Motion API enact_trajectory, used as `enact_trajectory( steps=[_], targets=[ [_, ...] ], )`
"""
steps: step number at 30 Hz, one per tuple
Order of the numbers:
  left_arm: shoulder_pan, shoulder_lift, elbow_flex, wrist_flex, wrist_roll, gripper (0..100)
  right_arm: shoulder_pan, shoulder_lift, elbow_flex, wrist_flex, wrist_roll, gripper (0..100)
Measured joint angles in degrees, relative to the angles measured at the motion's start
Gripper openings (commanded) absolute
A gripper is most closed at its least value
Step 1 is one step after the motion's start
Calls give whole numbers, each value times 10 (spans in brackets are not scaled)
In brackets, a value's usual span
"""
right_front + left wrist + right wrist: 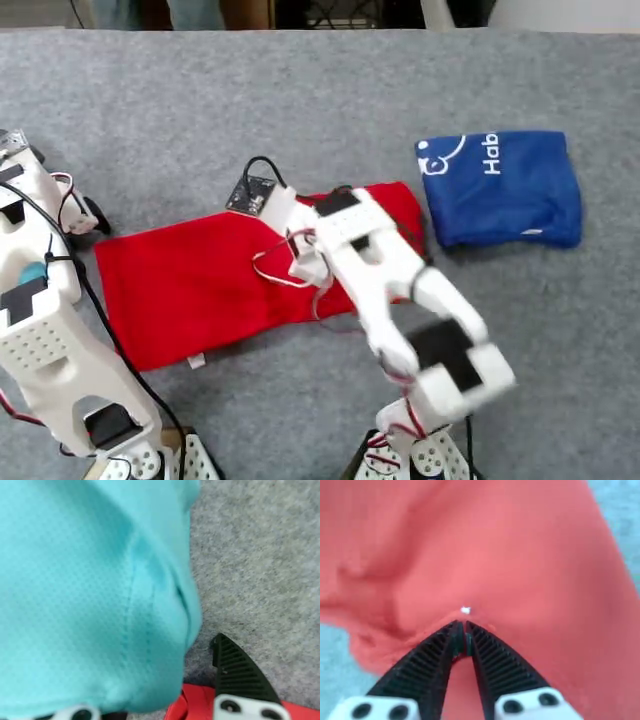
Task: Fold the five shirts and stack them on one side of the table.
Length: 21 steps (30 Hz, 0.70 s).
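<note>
Mid-table | right gripper (461,627) jaws pinched on red shirt (520,555) | left gripper (192,677) hold on teal shirt (90,590) unclear

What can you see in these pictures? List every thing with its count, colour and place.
table: 1, grey, under everything.
red shirt: 1, red, spread at mid-table.
blue shirt: 1, blue with white print, folded, on the right side.
teal shirt: 1, teal, close before the left wrist camera.
left arm: 1, white, at the left edge.
right arm: 1, white, over the red shirt.
right claw: 1, black, shut on the red shirt.
</note>
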Motion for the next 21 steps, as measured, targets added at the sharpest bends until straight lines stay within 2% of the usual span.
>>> enact_trajectory(
  steps=[7, 14, 17, 21],
  targets=[
    [-4, 0, 0, 0, 0, 224, 0, 53, -142, 118, -1, 22],
    [-4, 0, 0, 0, 0, 224, 8, -4, -245, 254, 2, 22],
    [-4, 0, 0, 0, 0, 224, 11, -21, -250, 318, 27, 22],
    [-4, 0, 0, 0, 0, 224, 11, -22, -193, 332, 32, 22]
  ],
)
